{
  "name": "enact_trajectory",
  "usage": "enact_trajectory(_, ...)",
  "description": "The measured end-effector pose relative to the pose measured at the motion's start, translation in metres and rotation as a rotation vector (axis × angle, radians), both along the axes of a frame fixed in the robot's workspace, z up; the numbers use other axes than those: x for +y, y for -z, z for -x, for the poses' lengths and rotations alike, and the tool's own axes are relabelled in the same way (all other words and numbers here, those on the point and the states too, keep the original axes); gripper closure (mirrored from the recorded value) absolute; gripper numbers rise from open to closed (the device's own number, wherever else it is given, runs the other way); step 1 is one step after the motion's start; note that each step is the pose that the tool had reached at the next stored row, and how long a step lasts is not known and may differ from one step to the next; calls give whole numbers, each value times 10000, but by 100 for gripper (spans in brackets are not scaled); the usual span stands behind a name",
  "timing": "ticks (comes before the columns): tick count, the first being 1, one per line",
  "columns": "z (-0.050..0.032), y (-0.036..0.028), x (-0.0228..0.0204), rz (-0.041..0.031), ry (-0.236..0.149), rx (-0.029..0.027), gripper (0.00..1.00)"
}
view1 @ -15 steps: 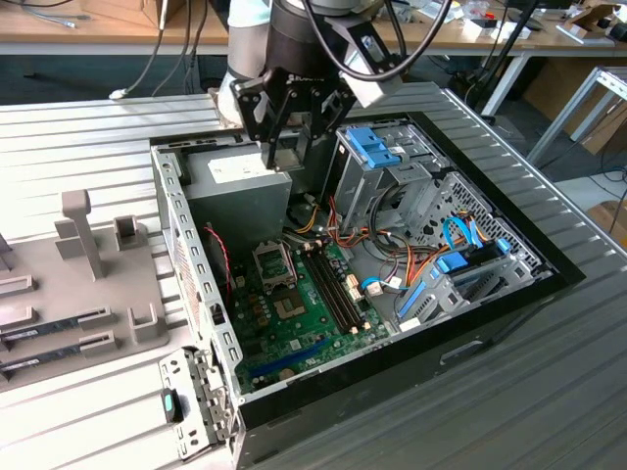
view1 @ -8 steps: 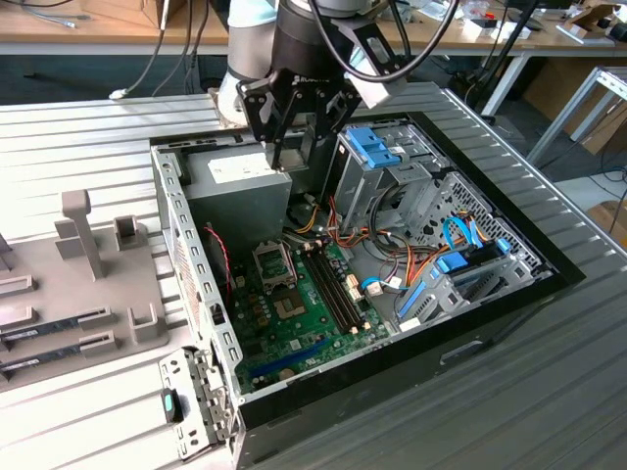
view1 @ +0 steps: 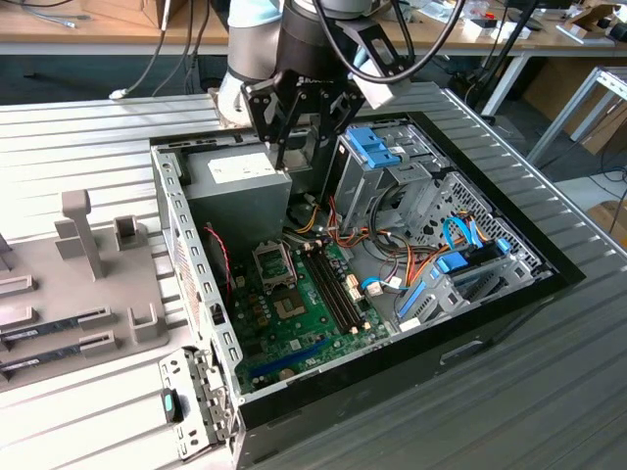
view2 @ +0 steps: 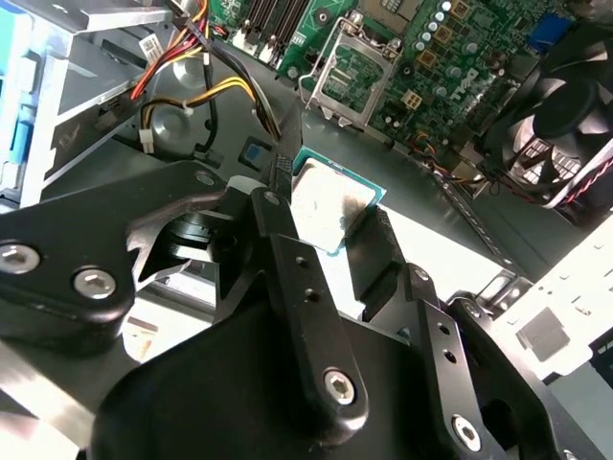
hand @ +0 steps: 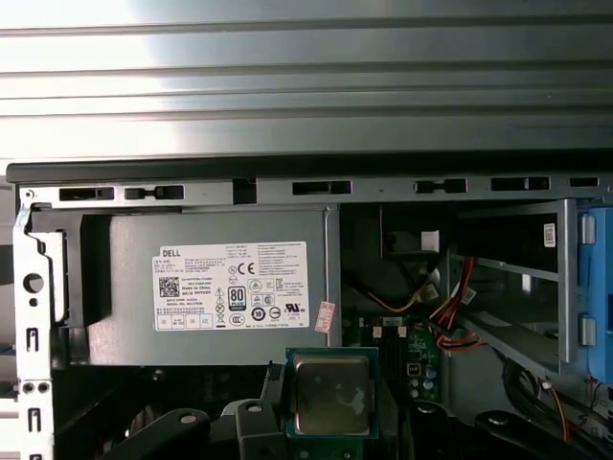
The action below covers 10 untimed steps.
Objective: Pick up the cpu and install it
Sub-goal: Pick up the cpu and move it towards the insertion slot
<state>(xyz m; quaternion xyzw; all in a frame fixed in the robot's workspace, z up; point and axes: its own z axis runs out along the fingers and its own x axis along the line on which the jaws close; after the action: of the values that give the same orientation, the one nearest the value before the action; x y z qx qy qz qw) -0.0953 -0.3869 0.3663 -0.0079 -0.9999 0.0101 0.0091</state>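
Gripper (view2: 330, 203): black, two-fingered; jaws drawn in to the chip's width and clamped on two opposite edges of the cpu.
Cpu (view2: 324, 192): small square chip, silver plate facing both wrist views, thin green rim. It sits directly between the fingertips and is carried in the air.
Power supply (hand: 206, 287): grey labelled box just beyond the held chip.
Socket (view2: 351, 77): frame open and empty, well apart from the chip, further into the case.
Motherboard (view1: 294, 318): green, lying flat around the socket.
Case (view1: 186, 264): open, on a ribbed metal table (view1: 88, 137).

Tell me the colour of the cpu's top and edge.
Silver-grey top, green edge; the cpu shows best in the first wrist view.
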Motion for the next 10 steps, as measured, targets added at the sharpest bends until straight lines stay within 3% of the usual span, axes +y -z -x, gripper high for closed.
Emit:
enact_trajectory(7,-67,16,-5,0,0,0,53)
enact_trajectory(9,-211,47,-13,0,-1,0,53)
enact_trajectory(10,-218,49,-14,0,1,0,53)
